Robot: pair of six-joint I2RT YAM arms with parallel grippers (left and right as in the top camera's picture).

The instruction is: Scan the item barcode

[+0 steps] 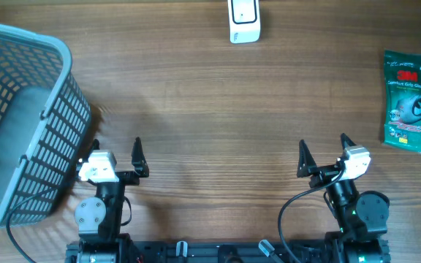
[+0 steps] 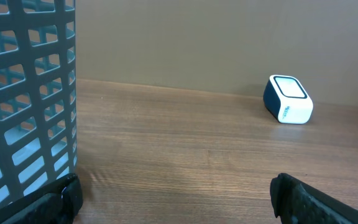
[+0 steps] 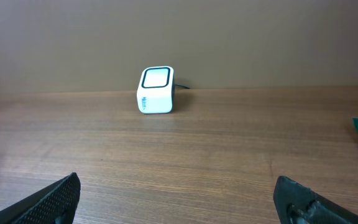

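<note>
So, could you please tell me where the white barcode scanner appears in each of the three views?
Overhead: the scanner sits at the top edge, slightly right of centre.
Left wrist: the scanner is right of centre, far across the table.
Right wrist: the scanner is left of centre, near the table's far edge.
Shared landmark: the wooden table beneath it.

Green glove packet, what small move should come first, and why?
Probably reach the right gripper toward the green glove packet: its jaws are open and empty, the packet lies untouched on that arm's side, and it must be picked up before meeting the scanner.
</note>
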